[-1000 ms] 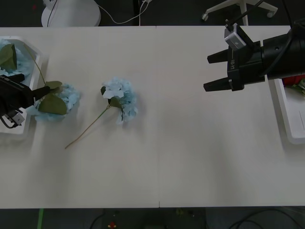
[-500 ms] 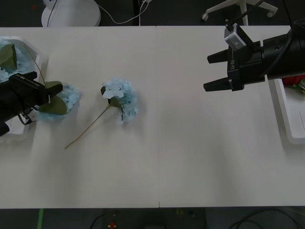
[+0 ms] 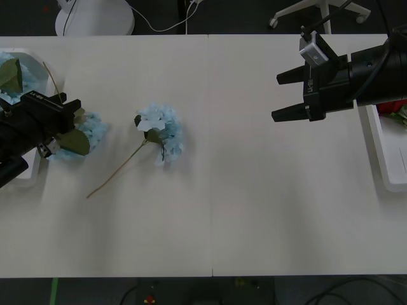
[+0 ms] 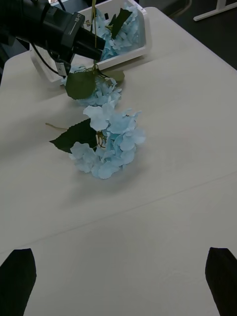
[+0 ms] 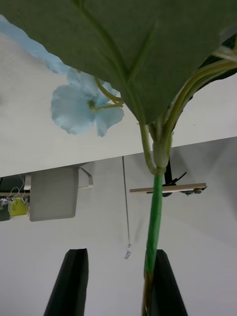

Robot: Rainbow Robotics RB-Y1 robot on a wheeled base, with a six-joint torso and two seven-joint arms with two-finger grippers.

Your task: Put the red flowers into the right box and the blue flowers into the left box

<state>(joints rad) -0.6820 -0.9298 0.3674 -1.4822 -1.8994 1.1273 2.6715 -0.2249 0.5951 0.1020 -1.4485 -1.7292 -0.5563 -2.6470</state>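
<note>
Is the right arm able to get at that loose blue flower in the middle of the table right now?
Probably yes. The right gripper hangs open over bare table, and nothing stands between it and the loose blue flower. The left gripper is busy beside the left box.

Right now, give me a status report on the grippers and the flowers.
Left gripper at the blue flower beside the left box, stem between its fingers. Right gripper open, hovering far side. Second blue flower loose mid-table.

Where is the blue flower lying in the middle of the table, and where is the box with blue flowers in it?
blue flower (image 3: 163,131), front view, on its petals.
left box (image 4: 132,50), right wrist view, on its white rim.
</note>
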